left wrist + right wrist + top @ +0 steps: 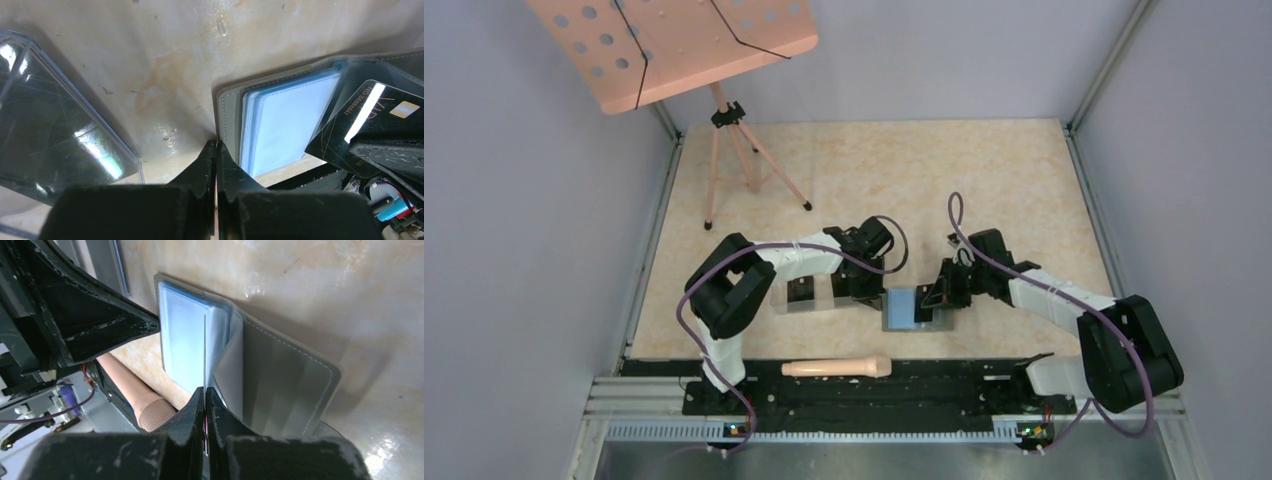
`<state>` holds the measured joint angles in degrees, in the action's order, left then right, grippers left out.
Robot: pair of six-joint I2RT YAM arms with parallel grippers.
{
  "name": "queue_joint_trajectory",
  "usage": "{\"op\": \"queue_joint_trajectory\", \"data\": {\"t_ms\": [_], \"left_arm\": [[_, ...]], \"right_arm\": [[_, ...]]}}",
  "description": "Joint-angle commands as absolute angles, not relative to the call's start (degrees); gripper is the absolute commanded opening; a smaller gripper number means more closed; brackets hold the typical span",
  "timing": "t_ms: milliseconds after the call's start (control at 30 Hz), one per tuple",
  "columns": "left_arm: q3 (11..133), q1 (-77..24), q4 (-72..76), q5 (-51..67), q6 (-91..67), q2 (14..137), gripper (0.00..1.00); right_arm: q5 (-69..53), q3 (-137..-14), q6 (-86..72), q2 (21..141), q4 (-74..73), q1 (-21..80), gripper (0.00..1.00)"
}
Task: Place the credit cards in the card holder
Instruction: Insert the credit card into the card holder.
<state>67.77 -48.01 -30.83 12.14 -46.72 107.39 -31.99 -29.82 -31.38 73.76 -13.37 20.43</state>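
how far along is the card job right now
Done: the card holder lies open, blue sleeves exposed, none visibly filled. In hand: the left gripper is shut at its edge, apparently pinching it; the right gripper is shut on a credit card, its edge at the sleeves. Remaining: sliding that card in; other cards are in the clear box.

Beige table [874,170] holds pink music stand [674,45], clear box [55,135]; peach rod [836,368] nearby
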Motion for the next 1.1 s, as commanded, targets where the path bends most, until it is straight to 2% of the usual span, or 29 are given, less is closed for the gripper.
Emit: {"op": "queue_joint_trajectory", "data": {"t_ms": [0,867,1067], "left_arm": [[66.5,-48.4,-30.3,12.0,-46.8,108.8,0.00],[65.9,-48.7,-30.5,12.1,-45.5,109.3,0.00],[65.9,-48.7,-30.5,12.3,-45.2,109.4,0.00]], "right_arm": [[-35.0,-28.9,-34.0,74.9,-6.7,19.6,0.00],[-32.0,-26.7,-41.2,76.8,-9.6,19.0,0.00],[-35.9,-26.8,-40.7,79.1,-7.7,18.9,0.00]]}}
